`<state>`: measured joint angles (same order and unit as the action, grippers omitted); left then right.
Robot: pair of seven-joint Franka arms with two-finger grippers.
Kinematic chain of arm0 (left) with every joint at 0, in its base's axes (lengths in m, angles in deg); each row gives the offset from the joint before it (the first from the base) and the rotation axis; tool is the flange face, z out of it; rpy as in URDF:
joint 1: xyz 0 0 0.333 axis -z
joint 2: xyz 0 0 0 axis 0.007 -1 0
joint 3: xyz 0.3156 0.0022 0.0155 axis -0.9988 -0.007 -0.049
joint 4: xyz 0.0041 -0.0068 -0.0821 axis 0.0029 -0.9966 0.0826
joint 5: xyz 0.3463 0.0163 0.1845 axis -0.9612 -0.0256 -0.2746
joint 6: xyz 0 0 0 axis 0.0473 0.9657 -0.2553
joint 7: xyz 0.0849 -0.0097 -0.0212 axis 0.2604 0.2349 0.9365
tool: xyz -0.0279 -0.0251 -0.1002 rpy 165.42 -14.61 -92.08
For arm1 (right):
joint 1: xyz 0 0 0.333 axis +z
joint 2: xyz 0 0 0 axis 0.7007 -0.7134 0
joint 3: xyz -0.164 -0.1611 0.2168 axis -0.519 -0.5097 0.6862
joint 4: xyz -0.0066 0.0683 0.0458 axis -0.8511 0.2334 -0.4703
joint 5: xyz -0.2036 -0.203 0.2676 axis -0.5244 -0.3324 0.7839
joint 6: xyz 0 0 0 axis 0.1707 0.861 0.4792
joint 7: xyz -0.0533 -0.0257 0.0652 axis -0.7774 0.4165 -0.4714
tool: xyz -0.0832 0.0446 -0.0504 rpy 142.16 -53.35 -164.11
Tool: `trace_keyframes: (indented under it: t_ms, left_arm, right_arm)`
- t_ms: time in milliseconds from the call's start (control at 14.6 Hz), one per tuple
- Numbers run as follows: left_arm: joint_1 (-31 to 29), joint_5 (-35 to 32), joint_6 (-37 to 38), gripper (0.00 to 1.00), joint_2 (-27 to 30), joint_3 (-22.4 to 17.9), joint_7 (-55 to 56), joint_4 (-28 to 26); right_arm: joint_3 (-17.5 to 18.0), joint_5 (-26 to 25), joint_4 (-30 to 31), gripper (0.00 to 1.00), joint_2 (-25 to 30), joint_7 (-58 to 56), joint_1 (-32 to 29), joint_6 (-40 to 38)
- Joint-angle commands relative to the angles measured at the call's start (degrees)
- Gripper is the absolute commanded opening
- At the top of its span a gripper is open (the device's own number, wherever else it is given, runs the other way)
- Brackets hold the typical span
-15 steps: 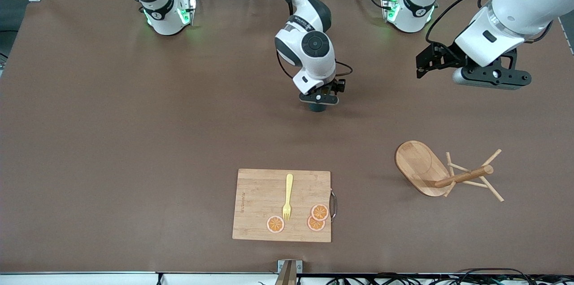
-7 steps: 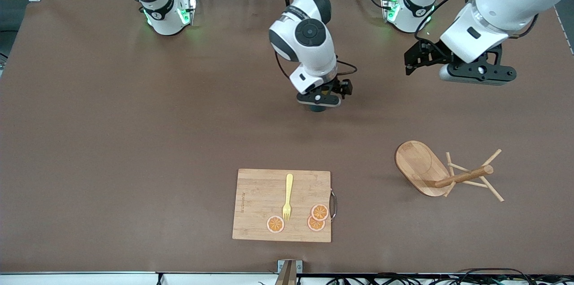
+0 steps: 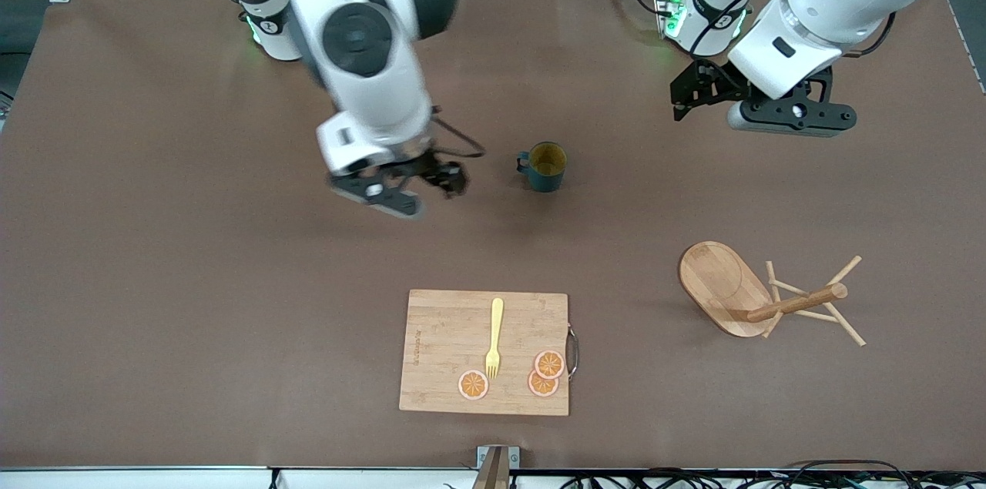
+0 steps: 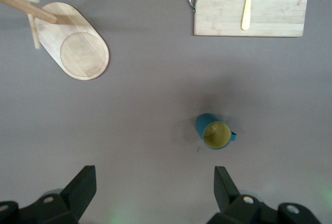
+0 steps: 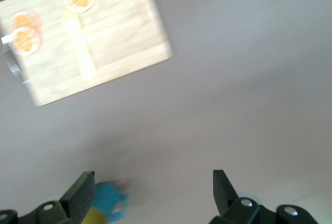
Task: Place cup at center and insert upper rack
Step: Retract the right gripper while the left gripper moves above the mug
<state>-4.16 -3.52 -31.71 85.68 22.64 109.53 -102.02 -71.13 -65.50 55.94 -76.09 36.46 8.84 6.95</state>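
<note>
Presently, item one: the cup (image 3: pixel 544 165), dark teal with a mustard-yellow inside, standing upright on the brown table (image 3: pixel 192 281) near its middle, handle turned toward the right arm's end; I take it as my landmark. Item two: my right gripper (image 3: pixel 400 192), released, fingers spread wide and holding nothing, up in the air over bare table beside the cup, toward the right arm's end. Item three: my left gripper (image 3: pixel 712 92), likewise unclenched and empty, hanging over the table toward the left arm's end from the cup; in its wrist view the cup (image 4: pixel 215 133) shows between the two fingers (image 4: pixel 80 190) and well below them. Item four: the upper rack (image 3: pixel 759 296), a light wooden mug tree, standing upright, oval base flat on the table, post and pegs toward the left arm's end; nearer to the front camera than the cup and well apart from it. Item five: a cutting board (image 3: pixel 447 350), nearer to the front camera than the cup, carrying a yellow fork (image 3: pixel 494 336) and three orange slices (image 3: pixel 549 363).
</note>
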Motion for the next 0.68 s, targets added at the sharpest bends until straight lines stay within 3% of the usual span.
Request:
trace_keyframes:
  t_ms: [0, 205, 411, 616]
  left_arm:
    - [-0.3, 1.0, 0.0, 1.0, 1.0, 3.8, 4.9, 0.1]
    - [-0.3, 1.0, -1.9, 1.0, 0.3, 9.5, 12.0, -0.2]
    - [0.9, -0.1, -3.8, 1.0, 0.1, 14.3, 20.1, -1.4]
    - [5.9, -3.3, -7.9, 1.0, 0.2, 16.5, 30.2, -5.1]
  right_arm:
    - [-6.5, -0.1, 2.7, 1.0, 1.8, -14.9, -2.1, -4.1]
    - [-10.2, 0.0, 2.8, 1.0, 2.5, -25.1, -6.5, -5.8]
    - [-10.4, 0.2, 2.8, 1.0, 3.3, -37.9, -13.5, -5.8]
    - [-10.4, 0.1, 2.8, 1.0, 4.5, -43.3, -17.7, -5.8]
